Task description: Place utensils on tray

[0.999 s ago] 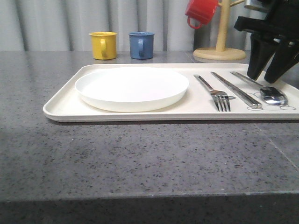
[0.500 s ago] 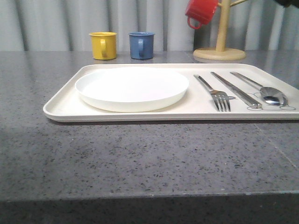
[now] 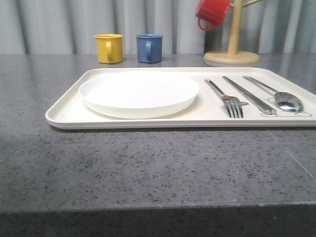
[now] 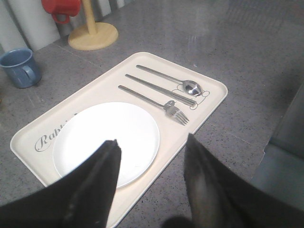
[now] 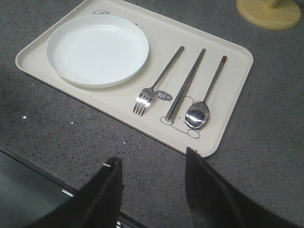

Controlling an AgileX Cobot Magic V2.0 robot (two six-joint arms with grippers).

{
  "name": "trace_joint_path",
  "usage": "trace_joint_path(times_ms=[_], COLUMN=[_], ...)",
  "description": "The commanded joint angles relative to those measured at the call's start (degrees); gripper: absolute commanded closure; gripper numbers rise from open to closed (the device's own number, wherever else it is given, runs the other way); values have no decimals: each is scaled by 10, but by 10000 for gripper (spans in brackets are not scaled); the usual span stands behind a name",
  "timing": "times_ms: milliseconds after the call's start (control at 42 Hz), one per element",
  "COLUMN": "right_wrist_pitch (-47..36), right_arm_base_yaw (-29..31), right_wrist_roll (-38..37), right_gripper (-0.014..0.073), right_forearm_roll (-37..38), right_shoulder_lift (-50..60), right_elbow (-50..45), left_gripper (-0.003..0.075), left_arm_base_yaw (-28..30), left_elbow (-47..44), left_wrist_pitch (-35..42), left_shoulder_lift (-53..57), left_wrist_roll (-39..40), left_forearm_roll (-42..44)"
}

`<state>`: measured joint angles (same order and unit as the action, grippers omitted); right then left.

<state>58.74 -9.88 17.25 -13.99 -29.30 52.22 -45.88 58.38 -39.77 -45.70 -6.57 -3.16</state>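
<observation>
Currently the cream tray lies flat on the grey speckled surface. On it sit the white plate, then the fork, the chopsticks and the spoon, side by side and parallel, none touching.

Left hand: fingers spread, nothing between them, raised above the tray's near edge; plate just beyond its fingertips, cutlery farther out.

Right hand: fingers likewise spread and empty, held over bare surface short of the tray; fork tines and spoon bowl point toward it.

Yellow mug, blue mug and red mug on its wooden stand stand beyond the tray.
</observation>
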Motion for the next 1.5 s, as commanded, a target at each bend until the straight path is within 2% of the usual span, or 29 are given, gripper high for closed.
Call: trace_joint_path(times_ms=[0, 190, 309, 357, 428, 571, 618, 1284, 1308, 1380, 1475], right_wrist_pitch=[-28, 17, 22, 22, 22, 19, 16, 13, 15, 14, 14], right_arm_base_yaw=[1, 1, 1, 1, 1, 1, 1, 1, 1, 1, 1], right_wrist_roll=[-13, -97, -117, -117, -117, -117, -117, -117, -117, -117, -117], right_gripper=[269, 340, 344, 372, 448, 657, 656, 661, 661, 661, 661], right_forearm_roll=[4, 78, 80, 80, 80, 80, 80, 73, 73, 73, 73], right_shoulder_lift=[45, 85, 85, 85, 85, 85, 85, 85, 85, 85, 85], right_elbow=[-3, -4, -4, -4, -4, -4, -4, -4, -4, -4, -4], left_gripper=[409, 409, 409, 417, 481, 686, 740, 741, 741, 741, 741], left_arm_base_yaw=[-4, -4, -4, -4, -4, -4, -4, -7, -7, 14, 70], left_elbow=[14, 14, 14, 14, 13, 13, 13, 8, 8, 2, -26], left_wrist_pitch=[45, 45, 45, 45, 45, 45, 45, 46, 54, 56, 65], left_shoulder_lift=[0, 0, -1, -1, -1, -1, -1, 6, 11, 26, 58], left_wrist_roll=[7, 7, 7, 7, 7, 7, 7, 6, 5, 5, 5], left_forearm_roll=[-3, -3, -3, -3, -3, -3, -3, -3, 18, 67, 74])
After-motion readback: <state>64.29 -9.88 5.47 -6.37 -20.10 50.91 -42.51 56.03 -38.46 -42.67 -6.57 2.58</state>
